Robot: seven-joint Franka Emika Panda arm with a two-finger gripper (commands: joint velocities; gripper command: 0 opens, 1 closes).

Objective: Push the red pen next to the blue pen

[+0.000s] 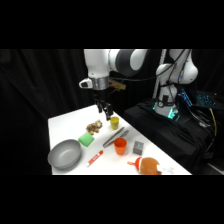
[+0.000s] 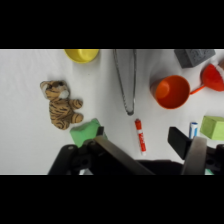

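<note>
Nearest my wrist camera, the gripper hangs with its fingers spread apart and holding nothing, and the red pen lies on the white table just beyond the gap between them, while the tip of the blue pen peeks out right beside the right-hand finger next to a green block. From the side the gripper is high above the table's far end, so I judge I am in the approach, with no contact made. Next I need to descend on the pen's far side from the blue one and sweep it across, clear of the metal tongs and orange cup.
</note>
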